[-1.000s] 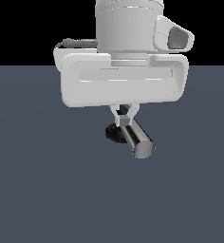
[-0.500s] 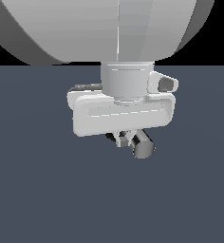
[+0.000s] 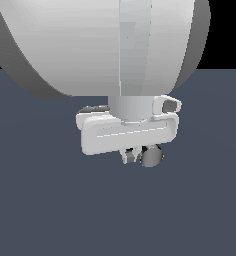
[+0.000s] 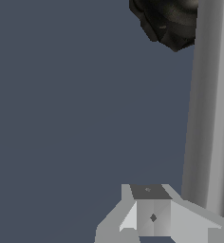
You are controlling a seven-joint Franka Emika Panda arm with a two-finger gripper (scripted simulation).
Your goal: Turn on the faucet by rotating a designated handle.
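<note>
exterior view: the arm now fills the upper half of the picture, a large pale link hanging over the gripper (image 3: pixel 131 154), which sits lower and nearer the handle (image 3: pixel 151 155) than it did 1 s ago. then the silver bar stuck out clearly toward the exterior view's right and downward; now only its round flat end peeps out just below the hand's white body, close beside the fingers (image 3: pixel 125 156). the bar seems to point the same way as before, so it has likely not been pushed round yet. the rest of the faucet is hidden behind the hand, apart from a dark sliver at (image 3: pixel 95 108) that may be something else. everything stands on the plain dark desk (image 3: pixel 40 200).

wrist view: the handle (image 4: pixel 209 118) runs as a long shiny bar along one side, joining the black ribbed base (image 4: pixel 171 23) at the far end. both fingers show, lying right beside the bar, seemingly pressing its side. they are closed together, with nothing between them.

judgement: the turn looks not yet begun.
</note>
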